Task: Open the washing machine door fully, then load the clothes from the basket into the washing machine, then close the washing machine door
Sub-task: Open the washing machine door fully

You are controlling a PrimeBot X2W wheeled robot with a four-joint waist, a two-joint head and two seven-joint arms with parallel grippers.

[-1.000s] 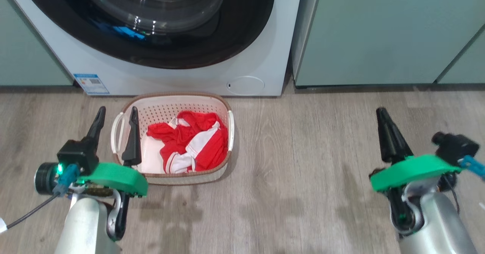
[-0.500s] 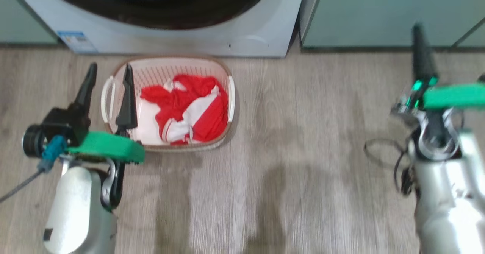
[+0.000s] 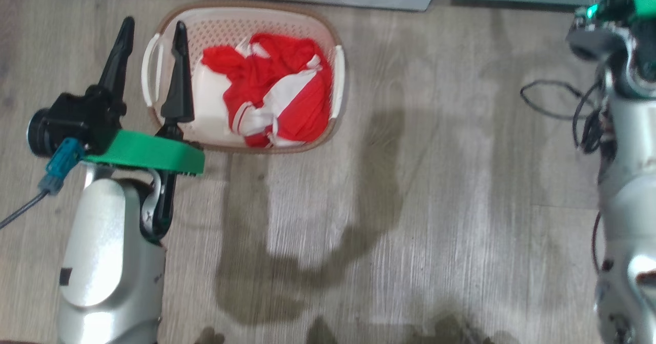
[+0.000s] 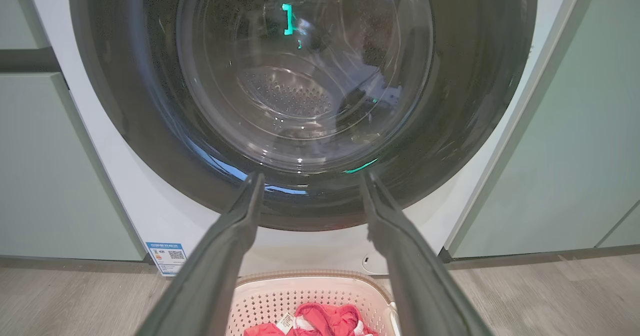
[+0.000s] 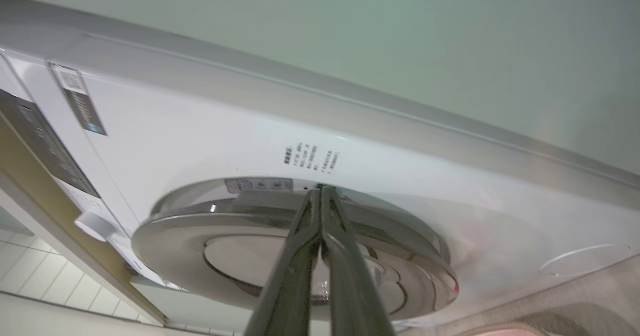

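The washing machine (image 4: 165, 216) stands ahead, and its washing machine door (image 4: 150, 140), a glossy black ring around clear glass, lies flat against its front. On the floor before it sits the basket (image 3: 335, 85) holding the red and white clothes (image 3: 279, 90). My left gripper (image 3: 154, 23) is open and empty above the basket's left handle, and it points at the lower part of the door (image 4: 311, 176). My right gripper (image 5: 320, 190) is shut on nothing, with its tips at the door's rim (image 5: 240, 211), where the rim meets the white washer front (image 5: 200, 140).
Pale green cabinets (image 4: 575, 140) flank the washer on both sides. The round filter cap (image 5: 582, 258) sits low on its front, and the control knob (image 5: 92, 223) is near the top. My right forearm (image 3: 620, 190) with loose cables runs along the head view's right edge. Grey wood floor (image 3: 410, 205) lies open to the basket's right.
The head camera has tilted down, so the washer has slid up out of that view. My right arm has gone forward to the washer door. The left gripper still hangs open over the basket.
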